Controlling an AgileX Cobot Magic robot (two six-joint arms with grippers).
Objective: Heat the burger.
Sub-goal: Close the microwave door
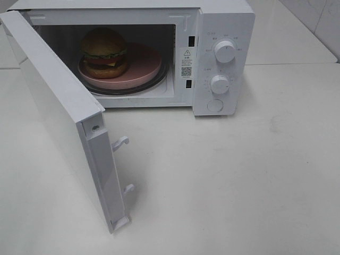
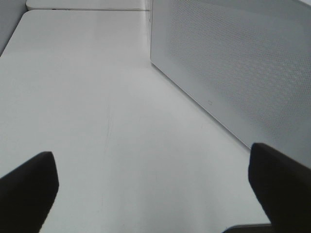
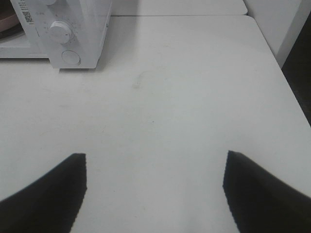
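Observation:
The burger (image 1: 104,52) with a tan bun, lettuce and tomato sits on a pink plate (image 1: 142,66) inside the open white microwave (image 1: 223,32). The microwave door (image 1: 64,114) swings out wide toward the front left. Neither gripper shows in the exterior high view. In the left wrist view my left gripper (image 2: 153,182) is open and empty over the table, beside the door's perforated outer face (image 2: 238,63). In the right wrist view my right gripper (image 3: 153,187) is open and empty, well back from the microwave's control panel (image 3: 68,34).
Two white knobs (image 1: 224,51) and a round button (image 1: 214,105) are on the microwave's right panel. The white table (image 1: 239,180) stretches in front. The table's right edge (image 3: 279,63) drops off near the right arm.

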